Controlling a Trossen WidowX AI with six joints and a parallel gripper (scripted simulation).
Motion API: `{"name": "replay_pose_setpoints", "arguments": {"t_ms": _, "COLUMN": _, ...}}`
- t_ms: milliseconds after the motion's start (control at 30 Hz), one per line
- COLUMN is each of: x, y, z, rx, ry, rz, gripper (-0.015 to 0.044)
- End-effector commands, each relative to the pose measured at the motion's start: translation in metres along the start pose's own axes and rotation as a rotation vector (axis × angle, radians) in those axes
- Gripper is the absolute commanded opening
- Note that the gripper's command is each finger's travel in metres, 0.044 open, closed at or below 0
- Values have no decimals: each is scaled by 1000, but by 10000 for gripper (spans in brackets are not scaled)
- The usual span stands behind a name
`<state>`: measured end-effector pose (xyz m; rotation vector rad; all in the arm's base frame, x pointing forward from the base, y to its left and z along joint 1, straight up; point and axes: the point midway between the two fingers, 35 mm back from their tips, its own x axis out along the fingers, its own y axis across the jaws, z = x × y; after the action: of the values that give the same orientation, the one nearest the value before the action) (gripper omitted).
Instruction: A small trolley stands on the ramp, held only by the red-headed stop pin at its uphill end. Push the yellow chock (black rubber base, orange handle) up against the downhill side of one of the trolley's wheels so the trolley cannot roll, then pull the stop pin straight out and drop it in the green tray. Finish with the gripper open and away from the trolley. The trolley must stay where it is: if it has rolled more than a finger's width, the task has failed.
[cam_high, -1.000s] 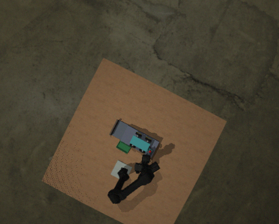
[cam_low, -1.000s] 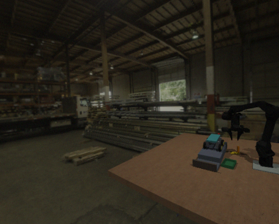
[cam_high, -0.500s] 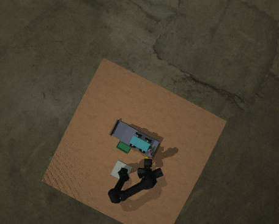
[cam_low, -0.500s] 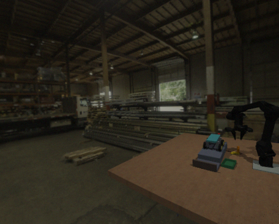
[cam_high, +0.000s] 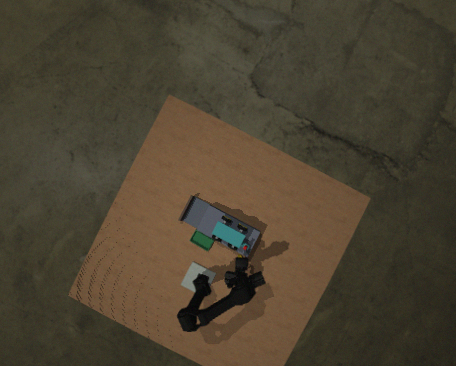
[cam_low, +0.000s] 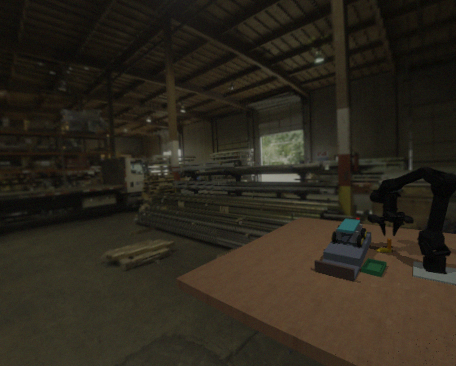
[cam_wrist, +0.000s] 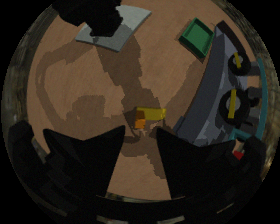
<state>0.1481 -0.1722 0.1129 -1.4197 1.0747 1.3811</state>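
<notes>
The yellow chock (cam_high: 240, 256) (cam_low: 384, 250) (cam_wrist: 152, 114) lies on the table beside the ramp's uphill end, apart from the ramp. Its orange handle (cam_low: 389, 243) (cam_wrist: 140, 120) stands upright. My gripper (cam_low: 389, 235) (cam_wrist: 140, 130) is open and empty, pointing down above the handle. The trolley (cam_high: 229, 234) (cam_low: 348, 225) has a teal top and dark wheels with yellow bars. It stands on the grey-blue ramp (cam_high: 204, 217) (cam_low: 342, 254) (cam_wrist: 214, 95). The red-headed stop pin (cam_high: 245, 248) (cam_low: 358, 218) (cam_wrist: 238, 155) is at its uphill end. The green tray (cam_high: 202, 240) (cam_low: 374, 267) (cam_wrist: 197, 39) looks empty.
A dark end board (cam_high: 186, 208) (cam_low: 334, 269) crosses the ramp's downhill end. The tray lies beside the ramp's lower part. The arm's pale base plate (cam_high: 193, 274) (cam_wrist: 135, 20) is on the same side as the chock. In the wrist view the ramp and trolley are right of my fingers.
</notes>
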Motion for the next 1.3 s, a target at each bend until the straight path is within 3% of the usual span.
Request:
{"name": "replay_pose_setpoints", "arguments": {"t_ms": 0, "x": 5, "y": 1, "z": 0, "rx": -6, "ry": -2, "rz": 4, "gripper": 190}}
{"name": "replay_pose_setpoints", "arguments": {"t_ms": 1267, "x": 56, "y": 1, "z": 1, "rx": -6, "ry": -2, "rz": 5, "gripper": 190}}
